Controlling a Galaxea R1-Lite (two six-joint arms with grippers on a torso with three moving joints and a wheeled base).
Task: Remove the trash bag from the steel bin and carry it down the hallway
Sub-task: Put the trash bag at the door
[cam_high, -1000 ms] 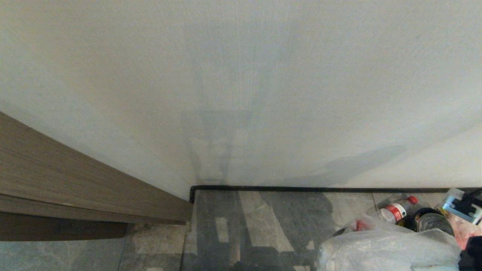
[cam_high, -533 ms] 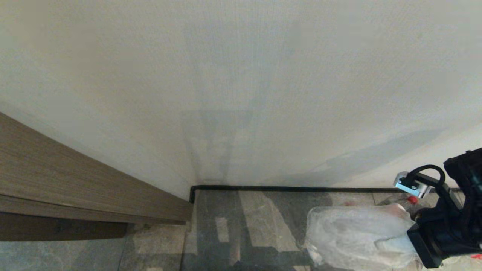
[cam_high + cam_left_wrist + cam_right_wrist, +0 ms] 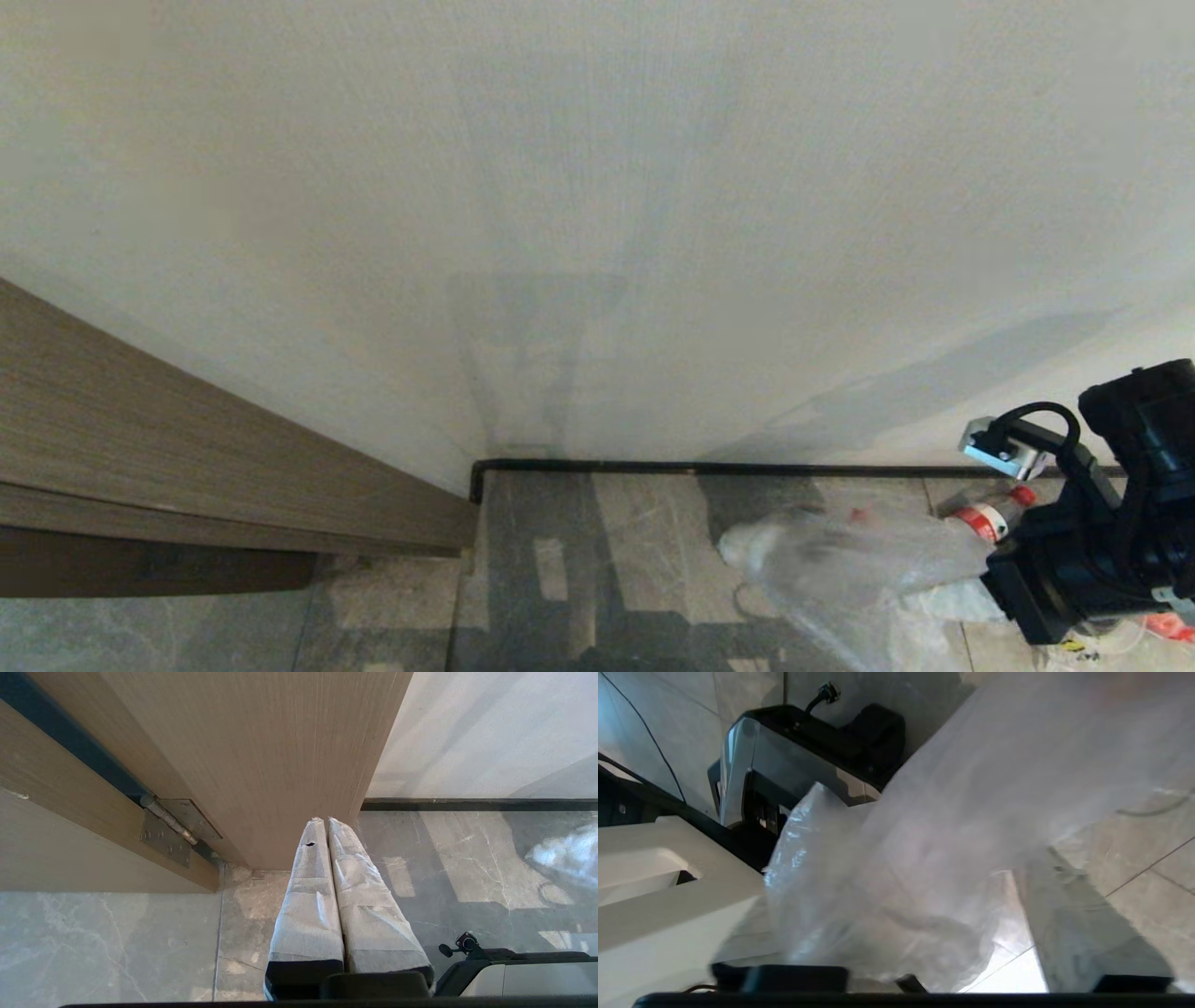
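— What is nearest you?

— Your left gripper (image 3: 325, 820), parked low over the floor beside a wood-grain door (image 3: 261, 756); its two cloth-wrapped tapering fingers are pressed flat together. Your right gripper (image 3: 924, 882) has its jaws spread wide and clamps nothing, with thin film draped loosely across the gap.

— And the film?

— That is the trash bag (image 3: 840, 560), a crinkly, clear, slumped heap lying on the grey marbled tiles of the hallway (image 3: 635, 551), just left of your right wrist.

— Beyond it?

— A plastic bottle (image 3: 990, 518) with a red cap and label, on its side against the bag. Then the thin dark skirting (image 3: 747, 467), and above it the pale matte wall (image 3: 597, 187).
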